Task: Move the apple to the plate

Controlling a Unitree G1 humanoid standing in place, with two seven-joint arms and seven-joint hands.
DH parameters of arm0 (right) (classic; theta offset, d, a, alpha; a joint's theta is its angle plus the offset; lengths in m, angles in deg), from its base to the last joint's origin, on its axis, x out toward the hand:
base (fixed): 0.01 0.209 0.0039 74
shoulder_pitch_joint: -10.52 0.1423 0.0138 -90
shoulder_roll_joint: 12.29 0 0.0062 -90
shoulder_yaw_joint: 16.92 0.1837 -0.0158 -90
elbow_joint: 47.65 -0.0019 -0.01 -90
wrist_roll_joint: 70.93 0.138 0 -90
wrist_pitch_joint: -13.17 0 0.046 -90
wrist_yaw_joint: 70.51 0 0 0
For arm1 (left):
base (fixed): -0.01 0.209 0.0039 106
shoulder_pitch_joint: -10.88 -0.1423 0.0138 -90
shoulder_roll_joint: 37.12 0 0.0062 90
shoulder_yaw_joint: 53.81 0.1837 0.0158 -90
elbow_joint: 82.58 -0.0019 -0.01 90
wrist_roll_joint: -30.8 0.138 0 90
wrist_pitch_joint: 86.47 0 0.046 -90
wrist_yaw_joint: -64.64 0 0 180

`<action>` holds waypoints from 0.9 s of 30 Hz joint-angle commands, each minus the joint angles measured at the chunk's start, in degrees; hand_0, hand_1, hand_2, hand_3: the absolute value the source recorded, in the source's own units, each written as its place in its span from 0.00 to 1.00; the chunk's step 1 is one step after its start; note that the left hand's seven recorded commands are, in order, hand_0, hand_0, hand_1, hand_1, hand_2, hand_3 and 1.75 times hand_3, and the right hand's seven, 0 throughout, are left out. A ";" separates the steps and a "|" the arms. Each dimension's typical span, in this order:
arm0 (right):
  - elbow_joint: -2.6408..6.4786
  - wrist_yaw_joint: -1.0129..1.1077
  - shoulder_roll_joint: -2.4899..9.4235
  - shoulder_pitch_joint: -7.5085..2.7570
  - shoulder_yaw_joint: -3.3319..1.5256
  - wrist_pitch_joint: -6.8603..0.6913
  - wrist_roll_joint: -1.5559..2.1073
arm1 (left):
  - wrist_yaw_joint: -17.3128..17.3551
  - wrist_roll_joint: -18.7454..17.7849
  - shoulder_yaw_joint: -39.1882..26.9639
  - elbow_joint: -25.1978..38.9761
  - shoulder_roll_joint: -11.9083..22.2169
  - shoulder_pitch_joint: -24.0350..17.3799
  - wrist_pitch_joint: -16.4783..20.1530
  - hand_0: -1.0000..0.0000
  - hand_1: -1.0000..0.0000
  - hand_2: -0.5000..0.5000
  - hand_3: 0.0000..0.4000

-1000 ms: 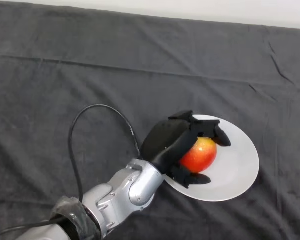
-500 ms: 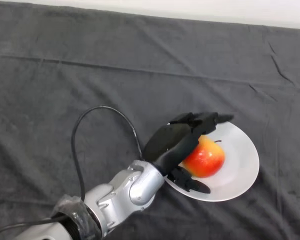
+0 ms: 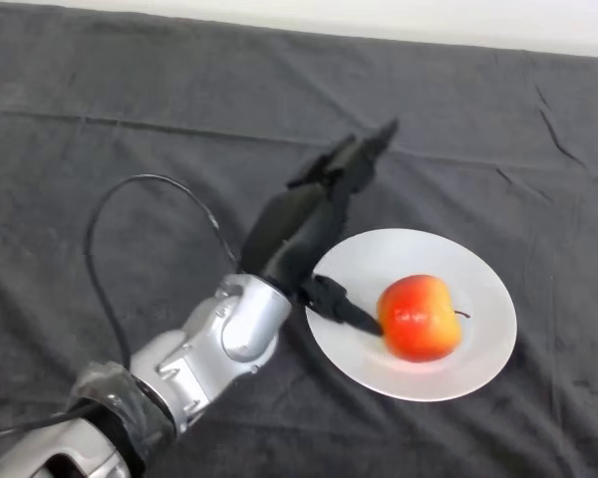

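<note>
A red and yellow apple [image 3: 419,317] lies on the white plate [image 3: 478,368], near its middle, stem to the right. My left hand [image 3: 297,227] is open and empty, raised to the left of the plate. Its fingers [image 3: 351,161] point up and away from the apple. Its thumb [image 3: 337,305] reaches over the plate's left rim, just short of the apple. The silver-grey arm [image 3: 209,347] comes in from the lower left.
The dark cloth [image 3: 130,129] covers the whole table, with folds along the back and right side. A pale strip [image 3: 379,20] runs along the far edge.
My hand opened and let go of the apple, then lifted and drew back to the left. The apple stayed on the plate and settled slightly to the right.
</note>
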 commanded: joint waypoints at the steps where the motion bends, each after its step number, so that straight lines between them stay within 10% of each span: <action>1: 3.44 -0.14 7.38 -7.48 0.22 -1.25 0.10 | -1.42 -1.31 -1.77 2.96 1.02 0.19 -1.66 1.00 1.00 0.50 0.00; 27: 3.38 -0.12 7.40 -7.49 0.14 -1.29 0.19 | -7.40 -7.40 -20.65 1.14 7.19 -7.95 -9.14 1.00 1.00 0.50 0.00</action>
